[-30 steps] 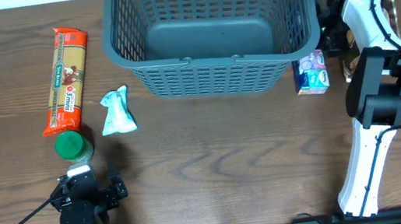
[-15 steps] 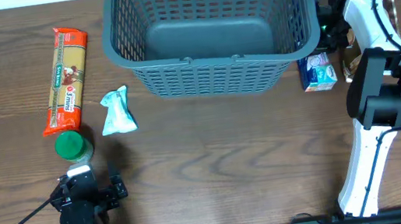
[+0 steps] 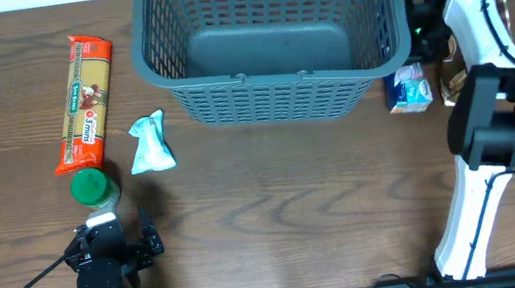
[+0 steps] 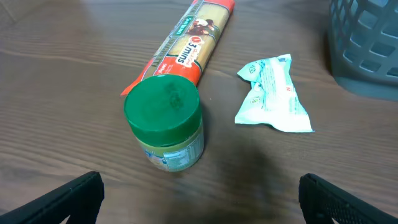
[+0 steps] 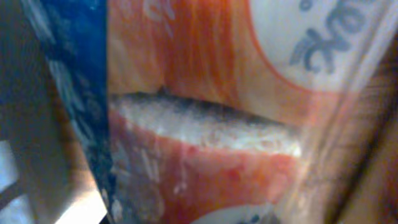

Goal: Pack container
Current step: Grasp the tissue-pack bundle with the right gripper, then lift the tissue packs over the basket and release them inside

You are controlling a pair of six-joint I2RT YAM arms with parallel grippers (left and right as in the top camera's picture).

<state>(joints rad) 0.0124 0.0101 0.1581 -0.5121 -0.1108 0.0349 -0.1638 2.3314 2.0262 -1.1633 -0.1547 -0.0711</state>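
Note:
The container (image 3: 274, 78), a large dark grey slotted basket, stands at the back middle and holds nothing; its corner (image 4: 367, 43) shows in the left wrist view. My right gripper (image 3: 422, 48) hangs by the basket's right wall, shut on the top of a small blue and white packet (image 3: 408, 89) that tilts just off the basket's front right corner. That packet's blue and orange print (image 5: 205, 93) fills the right wrist view and hides the fingers. My left gripper (image 3: 114, 233) rests open near the front left edge, with bare table between its fingertips (image 4: 68, 199).
At the left lie a long orange pasta packet (image 3: 85, 103) (image 4: 186, 46), a green-lidded jar (image 3: 93, 186) (image 4: 165, 118) standing upright, and a pale blue pouch (image 3: 151, 144) (image 4: 273, 93). A brown packet (image 3: 452, 86) lies right of the held packet, under the right arm.
The right gripper has shut on the blue and white packet, which shifted right and tipped up toward it. The left arm has not moved.

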